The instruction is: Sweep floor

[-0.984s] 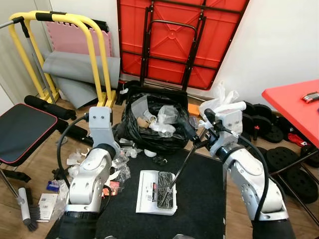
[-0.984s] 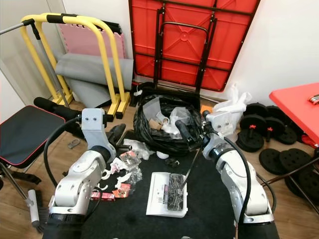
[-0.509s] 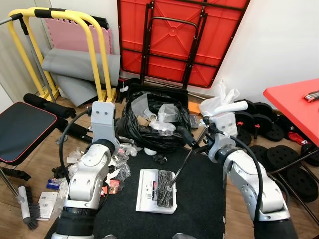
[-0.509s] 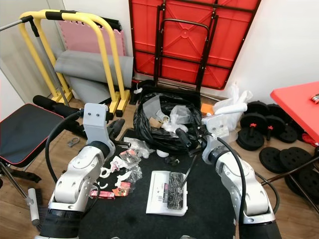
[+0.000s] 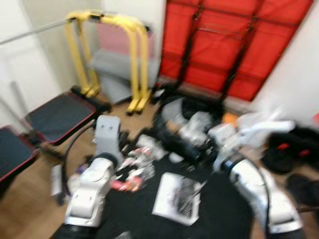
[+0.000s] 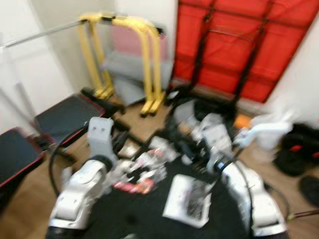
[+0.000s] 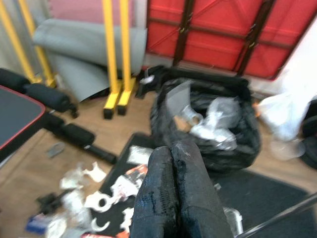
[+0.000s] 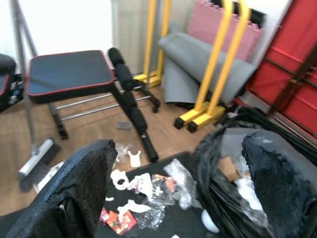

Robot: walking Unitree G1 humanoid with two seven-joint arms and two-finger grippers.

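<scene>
Litter [image 5: 132, 172] lies at 10 o'clock of the white dustpan [image 5: 175, 198] on the black mat [image 5: 227, 209]; the black bag [image 7: 208, 124] stands at 12. Left gripper [image 7: 173, 193] fingers together, right gripper [image 8: 178, 183] fingers apart. Wooden floor [image 8: 94, 134], red table [image 7: 208, 34] behind.

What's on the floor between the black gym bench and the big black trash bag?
Scattered litter, white scraps and red wrappers, lies on the wood floor and mat edge between the bench and the trash bag. The right wrist view shows it clearest.

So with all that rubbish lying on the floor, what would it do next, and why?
Probably keep turning left, both arms held up, toward the loose wrappers on the floor beside the black mat, since they lie outside the black rubbish bag. The head views are blurred, so it seems to be turning already.
</scene>
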